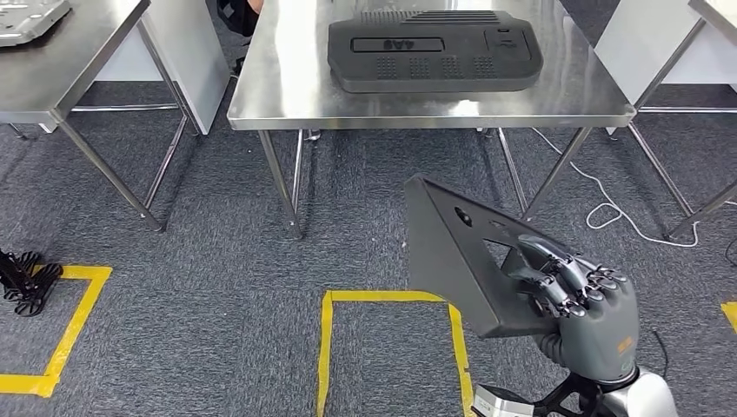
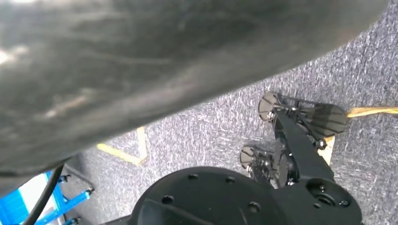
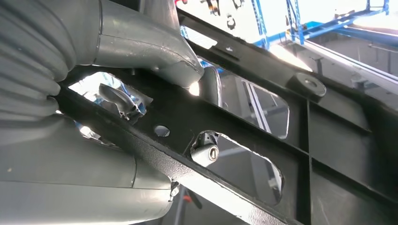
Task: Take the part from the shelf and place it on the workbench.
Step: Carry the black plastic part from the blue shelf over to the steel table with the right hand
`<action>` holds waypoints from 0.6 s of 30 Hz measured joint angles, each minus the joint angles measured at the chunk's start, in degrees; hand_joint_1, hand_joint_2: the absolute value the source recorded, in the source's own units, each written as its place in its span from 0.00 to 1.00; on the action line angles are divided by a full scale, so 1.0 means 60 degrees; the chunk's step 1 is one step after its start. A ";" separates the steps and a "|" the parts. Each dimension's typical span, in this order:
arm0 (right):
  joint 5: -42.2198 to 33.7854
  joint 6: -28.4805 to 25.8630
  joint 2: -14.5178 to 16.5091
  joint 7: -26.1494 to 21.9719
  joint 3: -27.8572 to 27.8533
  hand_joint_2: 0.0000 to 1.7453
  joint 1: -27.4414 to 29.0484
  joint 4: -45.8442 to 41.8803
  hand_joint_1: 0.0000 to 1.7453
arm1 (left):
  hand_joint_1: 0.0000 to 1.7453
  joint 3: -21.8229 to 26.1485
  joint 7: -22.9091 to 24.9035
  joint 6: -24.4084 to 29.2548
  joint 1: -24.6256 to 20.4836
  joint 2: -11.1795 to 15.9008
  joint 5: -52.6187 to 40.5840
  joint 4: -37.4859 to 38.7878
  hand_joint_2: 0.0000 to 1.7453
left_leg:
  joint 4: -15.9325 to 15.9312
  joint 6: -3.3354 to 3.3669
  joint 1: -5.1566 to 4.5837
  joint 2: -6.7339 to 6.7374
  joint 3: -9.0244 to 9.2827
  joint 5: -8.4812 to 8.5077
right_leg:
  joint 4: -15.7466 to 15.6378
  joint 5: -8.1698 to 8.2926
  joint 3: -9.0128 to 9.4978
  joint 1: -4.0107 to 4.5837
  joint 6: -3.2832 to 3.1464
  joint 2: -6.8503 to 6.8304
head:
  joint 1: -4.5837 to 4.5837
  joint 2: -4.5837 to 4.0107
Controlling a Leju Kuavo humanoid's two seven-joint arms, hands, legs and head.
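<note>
A dark grey flat part [image 1: 452, 252] with cut-out openings is gripped by the right hand [image 1: 574, 291], its fingers [image 1: 569, 280] curled over the near edge of the plate. The part is held tilted above the grey carpet [image 1: 217, 287], in front of the steel workbench [image 1: 287, 78] and apart from it. In the right wrist view the thumb [image 3: 155, 47] is seen pressed on one face of the part [image 3: 328, 136] while fingers pass behind it through the openings. A large black moulded panel [image 1: 434, 50] lies on the workbench; raised characters are visible in its recessed window but cannot be read. A silvery metal piece [image 1: 30, 17] rests on a second steel table [image 1: 52, 87] to the left. Yellow tape lines [image 1: 326, 347] mark rectangles on the carpet. The state of the left hand cannot be told; its wrist view is blurred only at the top
</note>
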 joint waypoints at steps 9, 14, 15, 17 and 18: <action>-0.0015 0.0099 -0.0021 0.0000 0.0007 1.00 -0.0031 0.0065 1.00 | 0.00 -0.0098 0.0077 0.0015 0.0009 0.0015 0.0045 0.0005 0.00 | 0.0448 -0.0660 0.0242 0.0063 -0.0257 -0.0264 | -0.0754 0.0273 0.0459 -0.0393 0.0586 -0.0085 | 0.0025 0.0000; -0.0027 0.0129 -0.0026 0.0011 0.0015 1.00 -0.0019 0.0076 1.00 | 0.00 -0.0150 0.0084 0.0012 0.0029 -0.0002 0.0064 0.0005 0.00 | 0.1026 -0.0735 0.0319 0.0440 -0.0426 -0.0647 | -0.0607 0.0359 0.0528 -0.0291 0.0073 -0.0197 | -0.0112 0.0000; -0.0027 0.0138 -0.0027 0.0019 0.0013 1.00 -0.0011 0.0076 1.00 | 0.00 -0.0163 0.0084 0.0011 0.0020 -0.0005 0.0075 0.0005 0.00 | 0.1593 -0.0711 0.0301 0.0650 -0.0688 -0.0934 | -0.0608 0.0358 0.0539 -0.0255 0.0040 -0.0225 | -0.0127 0.0000; -0.0027 0.0153 -0.0030 0.0035 0.0013 1.00 0.0004 0.0076 1.00 | 0.00 -0.0184 0.0084 0.0012 0.0004 -0.0006 0.0092 0.0005 0.00 | 0.2985 -0.0655 0.0255 0.0881 -0.1392 -0.1513 | -0.0605 0.0324 0.0560 -0.0160 -0.0021 -0.0293 | -0.0139 0.0000; -0.0027 0.0156 -0.0030 0.0036 0.0014 1.00 0.0009 0.0076 1.00 | 0.00 -0.0192 0.0084 0.0012 0.0003 -0.0008 0.0096 0.0005 0.00 | 0.3421 -0.0608 0.0231 0.0898 -0.1638 -0.1614 | -0.0604 0.0297 0.0579 -0.0109 -0.0058 -0.0329 | -0.0138 0.0000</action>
